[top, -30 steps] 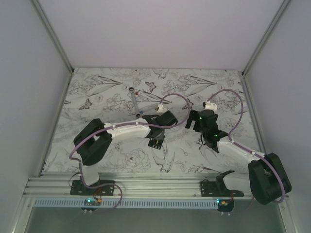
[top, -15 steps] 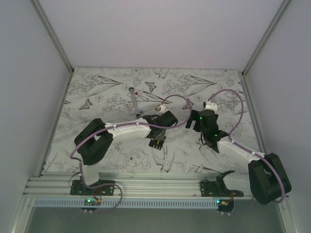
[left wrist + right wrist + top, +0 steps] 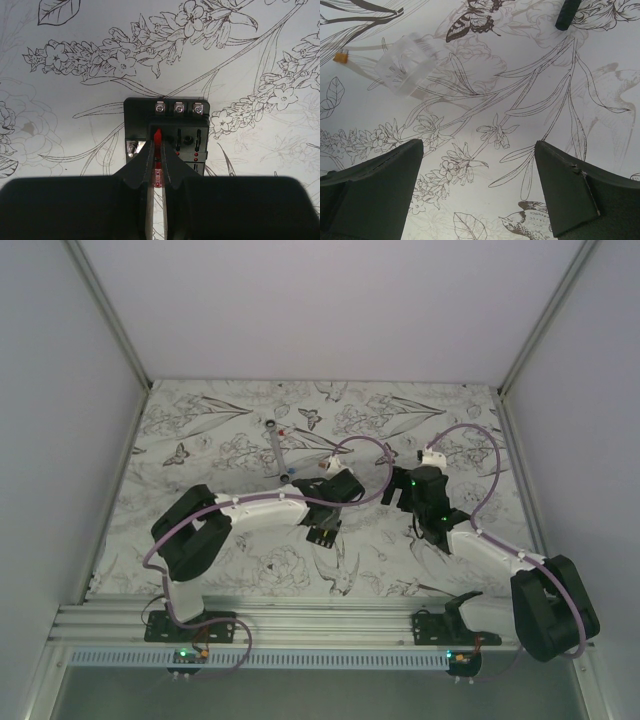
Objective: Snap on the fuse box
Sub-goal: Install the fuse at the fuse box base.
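The small black rectangular plastic fuse box (image 3: 190, 107) lies flat on the flower-printed table (image 3: 200, 430), about midway between its left and right edges and nearer the near edge than the far one. The left gripper (image 3: 158, 152) stands directly over it, its jaws drawn narrow and pinching a thin red blade fuse (image 3: 158, 136) whose tip meets the leftmost slot on the box's face. The main risk, as I judge it, is that nothing holds the box down. If the push is off the slot's line, the light box may skate or tip on the smooth cloth instead of taking the fuse, or the blade may bend or jam at the slot's mouth. A slanted fuse could also twist in the narrow pinch and spring out. Opening too soon would leave the fuse half-seated, while lifting before opening might drag the box up with it. The right gripper (image 3: 479, 150) hangs with its jaws spread wide and holds nothing, well apart from the box. Below it lie a clear plastic box-shaped cover (image 3: 402, 70), a tiny orange fuse (image 3: 340, 57) and a thin black stick-like piece (image 3: 567, 14), so it gives no bracing where it now stands.
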Controlling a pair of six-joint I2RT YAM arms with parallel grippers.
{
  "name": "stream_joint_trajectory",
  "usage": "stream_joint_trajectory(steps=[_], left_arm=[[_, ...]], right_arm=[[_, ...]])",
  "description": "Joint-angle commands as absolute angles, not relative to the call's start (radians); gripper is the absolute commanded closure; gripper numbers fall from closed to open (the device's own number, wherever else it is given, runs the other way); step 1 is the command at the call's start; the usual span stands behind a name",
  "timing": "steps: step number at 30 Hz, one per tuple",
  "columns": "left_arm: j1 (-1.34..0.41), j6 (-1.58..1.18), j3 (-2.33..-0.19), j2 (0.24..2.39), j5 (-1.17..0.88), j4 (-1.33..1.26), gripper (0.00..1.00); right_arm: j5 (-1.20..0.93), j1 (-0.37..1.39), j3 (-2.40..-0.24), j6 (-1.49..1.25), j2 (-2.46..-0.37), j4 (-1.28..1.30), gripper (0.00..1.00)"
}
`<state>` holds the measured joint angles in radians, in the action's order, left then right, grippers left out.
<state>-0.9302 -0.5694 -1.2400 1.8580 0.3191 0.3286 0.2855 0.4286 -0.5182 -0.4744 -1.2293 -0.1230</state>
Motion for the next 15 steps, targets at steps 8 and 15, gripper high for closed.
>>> stream_joint_trajectory(steps=[8,15], left_arm=[[-0.934,-0.624,-1.199,1.970,0.191,0.401,1.00],[-0.934,-0.625,-1.200,1.866,0.200,0.422,0.99]], right_arm=[[0.270,0.421,-0.532,-0.465,-1.238,-0.149,0.00],[0.260,0.422,-0.531,-0.465,-1.233,-0.149,0.00]])
